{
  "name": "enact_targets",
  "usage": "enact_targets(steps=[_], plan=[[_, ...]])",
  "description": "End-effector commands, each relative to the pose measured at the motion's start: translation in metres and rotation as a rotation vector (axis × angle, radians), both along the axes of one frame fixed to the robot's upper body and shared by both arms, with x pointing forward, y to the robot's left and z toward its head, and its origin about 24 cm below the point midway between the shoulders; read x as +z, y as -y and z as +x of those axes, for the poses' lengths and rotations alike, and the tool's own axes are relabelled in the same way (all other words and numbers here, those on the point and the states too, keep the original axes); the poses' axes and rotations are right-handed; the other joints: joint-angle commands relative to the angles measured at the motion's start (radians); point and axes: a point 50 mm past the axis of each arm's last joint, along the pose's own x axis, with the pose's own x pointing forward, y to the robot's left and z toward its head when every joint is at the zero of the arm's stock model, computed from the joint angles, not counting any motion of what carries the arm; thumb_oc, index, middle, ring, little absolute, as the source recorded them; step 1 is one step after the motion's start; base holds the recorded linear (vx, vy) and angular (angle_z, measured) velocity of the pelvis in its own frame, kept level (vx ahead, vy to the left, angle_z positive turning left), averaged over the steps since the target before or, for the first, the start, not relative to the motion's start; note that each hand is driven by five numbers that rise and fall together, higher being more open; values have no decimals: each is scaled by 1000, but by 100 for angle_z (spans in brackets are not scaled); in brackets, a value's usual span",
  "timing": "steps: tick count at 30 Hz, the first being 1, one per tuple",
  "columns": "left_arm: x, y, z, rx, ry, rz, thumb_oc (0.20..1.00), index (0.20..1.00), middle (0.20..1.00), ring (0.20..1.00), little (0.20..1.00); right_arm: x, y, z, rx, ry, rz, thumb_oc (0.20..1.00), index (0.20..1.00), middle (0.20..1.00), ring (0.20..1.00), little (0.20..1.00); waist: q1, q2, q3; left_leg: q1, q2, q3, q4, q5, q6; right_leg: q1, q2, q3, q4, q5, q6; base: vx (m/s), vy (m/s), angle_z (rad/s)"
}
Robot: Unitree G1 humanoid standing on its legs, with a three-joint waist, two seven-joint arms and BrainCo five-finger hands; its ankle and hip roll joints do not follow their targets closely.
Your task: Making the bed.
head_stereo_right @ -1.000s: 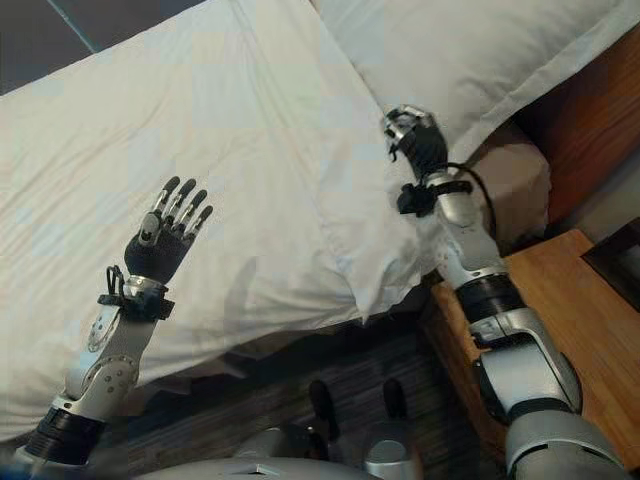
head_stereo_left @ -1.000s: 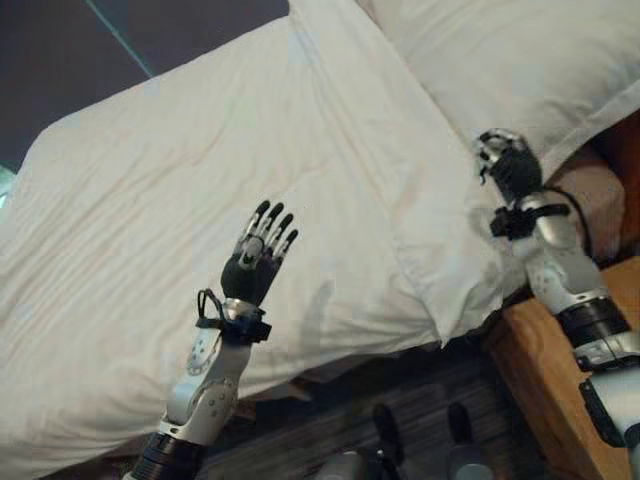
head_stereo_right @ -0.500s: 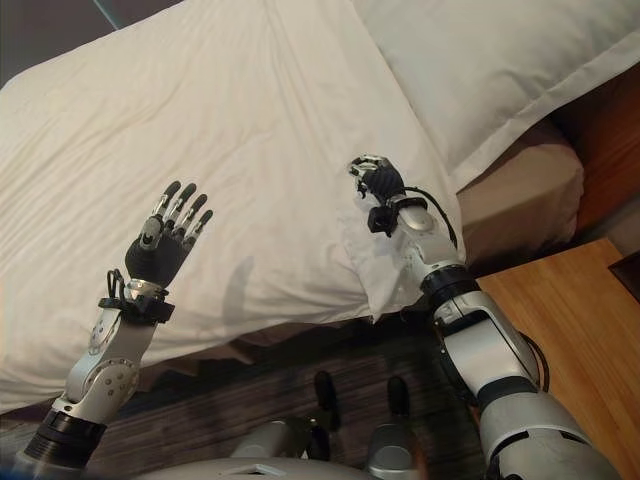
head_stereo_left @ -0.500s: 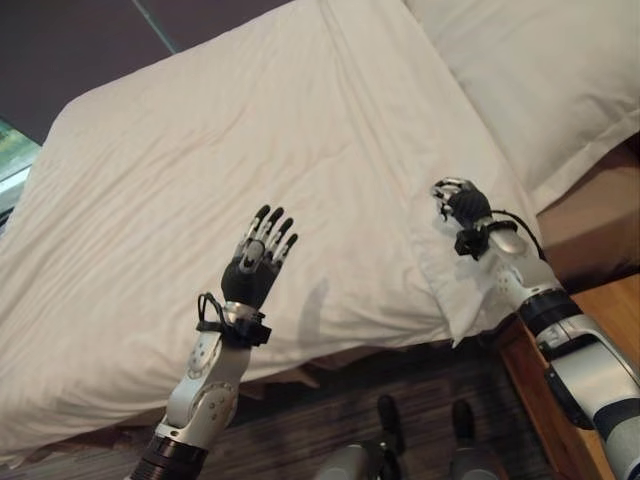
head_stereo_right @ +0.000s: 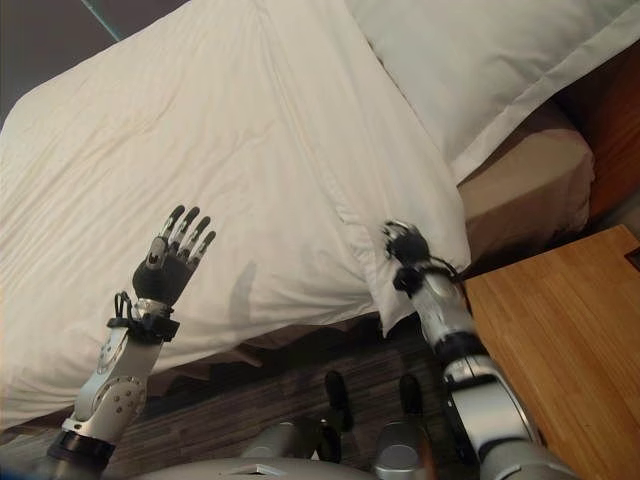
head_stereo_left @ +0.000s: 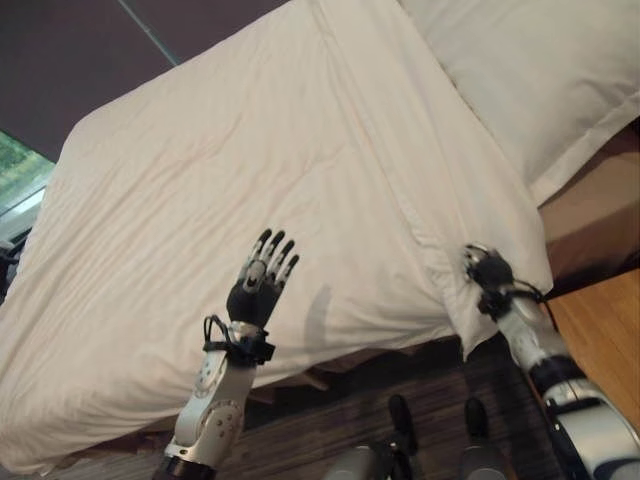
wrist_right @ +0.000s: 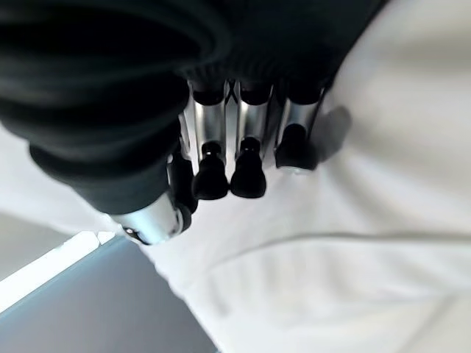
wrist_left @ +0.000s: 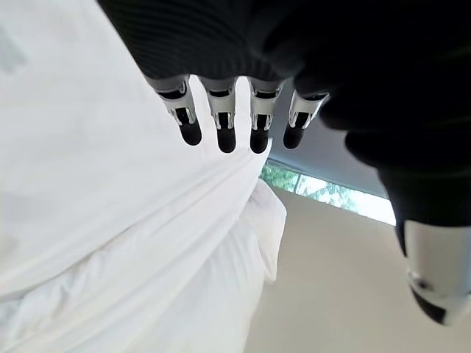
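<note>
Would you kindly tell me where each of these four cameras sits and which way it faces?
Left eye view: on the head, looking down at the white duvet; left hand raised open, right hand at the duvet's corner.
Right eye view: beside it, same scene, plus pillow and wooden nightstand.
Left wrist view: along straight fingers over the duvet.
Right wrist view: along curled fingers against the duvet.
All four share the duvet.
</note>
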Motion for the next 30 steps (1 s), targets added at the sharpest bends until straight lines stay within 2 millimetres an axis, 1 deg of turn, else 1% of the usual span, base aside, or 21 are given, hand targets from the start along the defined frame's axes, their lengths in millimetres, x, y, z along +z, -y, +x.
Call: enact_targets(steps=[1, 2, 3, 4, 6, 7, 9, 12, 13, 14, 15, 16, 17, 19, 20, 22, 23, 26, 27, 28, 30], plan=[[10, 3, 10, -21, 78, 20, 1000, 1000, 1000, 1000, 1000, -84, 41, -103, -255, -395, 87, 200, 200, 200, 200, 200, -82, -35, 21, 50, 25, 30, 12, 17, -44, -43, -29, 66, -6, 33, 45, 28, 19, -7], [3, 6, 9, -36, 52, 11, 1000, 1000, 1000, 1000, 1000, -93, 47, -122, -328, -431, 132, 200, 200, 200, 200, 200, -96, -40, 20, 54, 26, 37, 12, 12, -44, -44, -28, 71, -6, 33, 47, 14, 11, -15], [3, 6, 9, -37, 52, 11, 1000, 1000, 1000, 1000, 1000, -93, 47, -122, -328, -431, 132, 200, 200, 200, 200, 200, -95, -40, 19, 53, 26, 37, 12, 12, -44, -46, -28, 71, -6, 34, 47, 25, 23, -26], [-2, 9, 8, -51, 30, 3, 1000, 1000, 1000, 1000, 1000, -102, 49, -142, -375, -470, 159, 200, 200, 200, 200, 200, -115, -48, 18, 57, 28, 45, 12, 8, -44, -46, -27, 77, -6, 34, 48, 9, 21, -23], [-13, 12, 7, -71, -13, 3, 1000, 1000, 1000, 1000, 1000, -108, 51, -158, -397, -500, 161, 200, 200, 200, 200, 200, -135, -59, 15, 64, 29, 53, 12, 3, -42, -45, -26, 85, -6, 35, 49, 8, 26, -23], [-14, 15, 6, -84, -17, 2, 1000, 1000, 1000, 1000, 1000, -109, 49, -161, -394, -503, 167, 200, 200, 200, 200, 200, -140, -62, 13, 66, 30, 53, 12, 1, -41, -45, -26, 87, -6, 36, 49, -9, 24, -22], [-18, 17, 5, -96, -37, -1, 1000, 1000, 1000, 1000, 1000, -110, 47, -162, -396, -499, 179, 200, 200, 200, 200, 200, -146, -68, 12, 70, 29, 56, 12, -1, -41, -43, -27, 90, -6, 38, 50, -22, 23, -16], [-45, 26, -2, -145, -157, 5, 1000, 1000, 1000, 1000, 1000, -103, 36, -144, -304, -455, 136, 200, 200, 200, 200, 200, -153, -83, 0, 84, 27, 57, 12, -6, -37, -36, -29, 90, -6, 43, 52, -40, 36, -14], [-57, 27, -7, -159, -210, 40, 1000, 1000, 1000, 1000, 1000, -97, 35, -137, -261, -429, 93, 200, 200, 200, 200, 200, -151, -90, -5, 90, 27, 57, 12, -8, -36, -29, -29, 90, -6, 44, 51, -25, 10, -4], [-63, 26, -11, -174, -236, 58, 1000, 1000, 1000, 1000, 1000, -94, 33, -133, -232, -411, 75, 200, 200, 200, 200, 200, -150, -96, -10, 94, 28, 55, 12, -8, -35, -24, -28, 89, -6, 45, 50, 0, 0, 0], [-73, 27, -18, -195, -283, 89, 1000, 1000, 1000, 1000, 1000, -89, 31, -129, -188, -383, 44, 1000, 1000, 1000, 1000, 1000, -149, -106, -14, 100, 29, 53, 12, -9, -34, -17, -27, 86, -6, 45, 50, 0, 0, 0], [-74, 27, -18, -195, -284, 89, 1000, 1000, 1000, 1000, 1000, -89, 31, -129, -189, -384, 44, 1000, 1000, 1000, 1000, 1000, -149, -106, -14, 101, 29, 52, 12, -9, -34, -16, -27, 85, -6, 45, 50, -28, 23, 6], [-92, 28, -32, -254, -366, 141, 1000, 1000, 1000, 1000, 1000, -83, 27, -126, -118, -359, 10, 1000, 1000, 1000, 1000, 1000, -144, -122, -26, 115, 31, 47, 12, -12, -32, 0, -25, 83, -6, 44, 49, -10, 23, 9], [-109, 26, -47, -317, -439, 246, 1000, 1000, 1000, 1000, 1000, -80, 21, -129, -53, -342, -13, 1000, 1000, 1000, 1000, 1000, -138, -141, -47, 133, 32, 39, 12, -17, -31, 23, -24, 76, -6, 42, 50, 5, 18, 15], [-109, 26, -48, -317, -440, 247, 1000, 1000, 1000, 1000, 1000, -80, 21, -129, -53, -343, -13, 1000, 1000, 1000, 1000, 1000, -138, -142, -47, 134, 32, 39, 12, -17, -31, 24, -24, 76, -6, 41, 50, 19, 7, 21], [-114, 19, -55, -395, -445, 470, 1000, 1000, 1000, 1000, 1000, -80, 13, -130, 0, -344, -22, 1000, 1000, 1000, 1000, 1000, -125, -171, -76, 158, 35, 29, 12, -24, -29, 50, -21, 63, -6, 37, 53, 8, 17, 17], [-115, 18, -56, -412, -444, 511, 1000, 1000, 1000, 1000, 1000, -81, 12, -131, 11, -351, -24, 1000, 1000, 1000, 1000, 1000, -119, -180, -89, 164, 36, 27, 12, -27, -28, 58, -19, 58, -6, 37, 53, -4, 27, 19], [-128, 14, -64, -380, -525, 486, 1000, 1000, 1000, 1000, 1000, -81, -5, -130, 66, -334, 8, 1000, 1000, 1000, 1000, 1000, -104, -217, -118, 180, 40, 24, 12, -34, -25, 75, -13, 53, -6, 37, 56, -16, 19, 15], [-129, 9, -63, -378, -520, 564, 1000, 1000, 1000, 1000, 1000, -83, -12, -130, 85, -335, 28, 1000, 1000, 1000, 1000, 1000, -97, -232, -133, 186, 43, 23, 12, -37, -23, 83, -13, 49, -6, 35, 59, -11, 21, -4], [-129, 9, -63, -378, -520, 565, 1000, 1000, 1000, 1000, 1000, -83, -12, -130, 85, -335, 28, 1000, 1000, 1000, 1000, 1000, -97, -233, -133, 186, 42, 23, 12, -37, -23, 83, -14, 49, -6, 35, 59, -1, 26, -4], [-133, 8, -63, -380, -534, 590, 1000, 1000, 1000, 1000, 1000, -85, -21, -131, 105, -339, 49, 1000, 1000, 1000, 1000, 1000, -91, -248, -145, 194, 42, 18, 12, -43, -21, 96, -16, 40, -6, 31, 59, 0, 0, 0]])
